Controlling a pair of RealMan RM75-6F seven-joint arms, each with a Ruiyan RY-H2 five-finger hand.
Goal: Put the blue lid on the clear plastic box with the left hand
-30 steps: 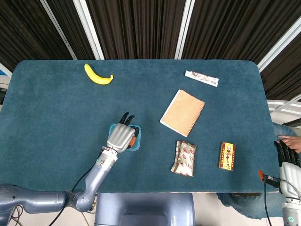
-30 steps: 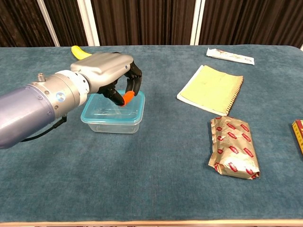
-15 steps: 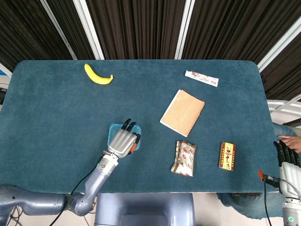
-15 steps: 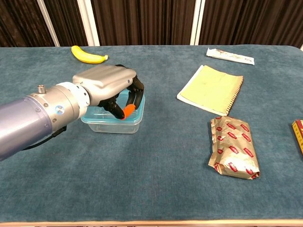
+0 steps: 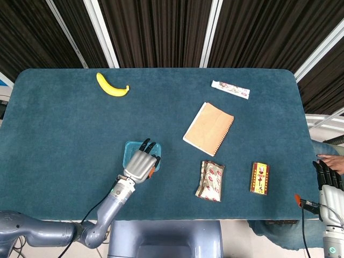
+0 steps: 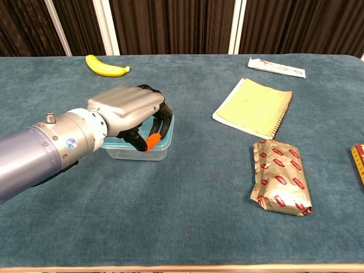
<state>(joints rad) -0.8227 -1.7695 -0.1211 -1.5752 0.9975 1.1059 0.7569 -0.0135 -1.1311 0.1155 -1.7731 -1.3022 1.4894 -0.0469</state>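
Blue lid (image 6: 165,132) seated on clear plastic box (image 6: 154,152), left hand (image 6: 128,111) drawn nearer, lower than before, fingers curled over it, grip unclear

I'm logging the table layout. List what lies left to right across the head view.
banana → left hand over the clear plastic box → notebook and foil packet → tube → red-and-yellow pack → right hand.

Bare counter (image 5: 64,134) left of the clear plastic box (image 6: 162,145); notebook (image 5: 208,128) and foil packet (image 5: 210,180) crowd its right.
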